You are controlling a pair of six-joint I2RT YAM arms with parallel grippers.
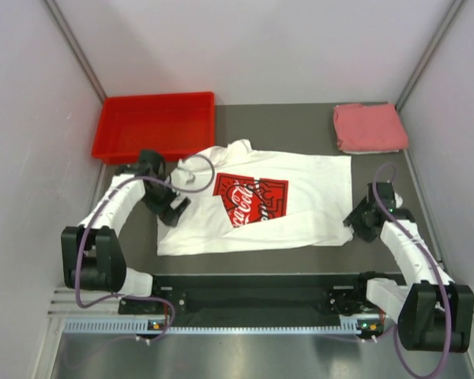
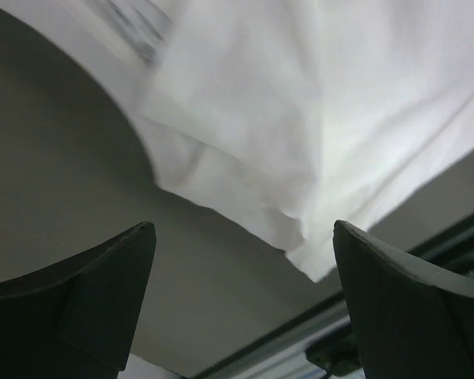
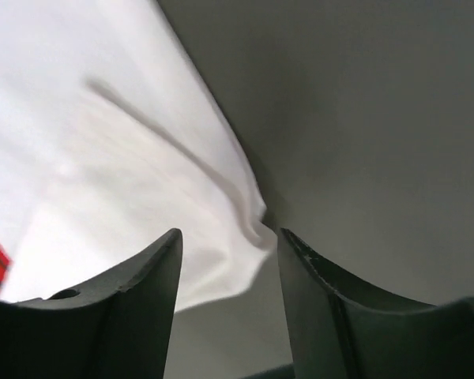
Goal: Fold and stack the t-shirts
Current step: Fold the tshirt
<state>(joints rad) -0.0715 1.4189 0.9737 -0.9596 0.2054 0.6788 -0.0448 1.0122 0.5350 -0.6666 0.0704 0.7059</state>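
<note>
The white t-shirt with a red printed logo lies spread on the dark table, partly folded at its left side. My left gripper is open at the shirt's left edge. In the left wrist view a white corner of the shirt hangs just beyond the wide-apart fingers. My right gripper is open at the shirt's near right corner. In the right wrist view the shirt's corner reaches between the fingertips, not pinched. The pink-red folded t-shirt lies at the back right.
A red plastic bin stands at the back left, next to the left arm. Grey walls close in both sides. A black rail runs along the table's near edge in front of the shirt.
</note>
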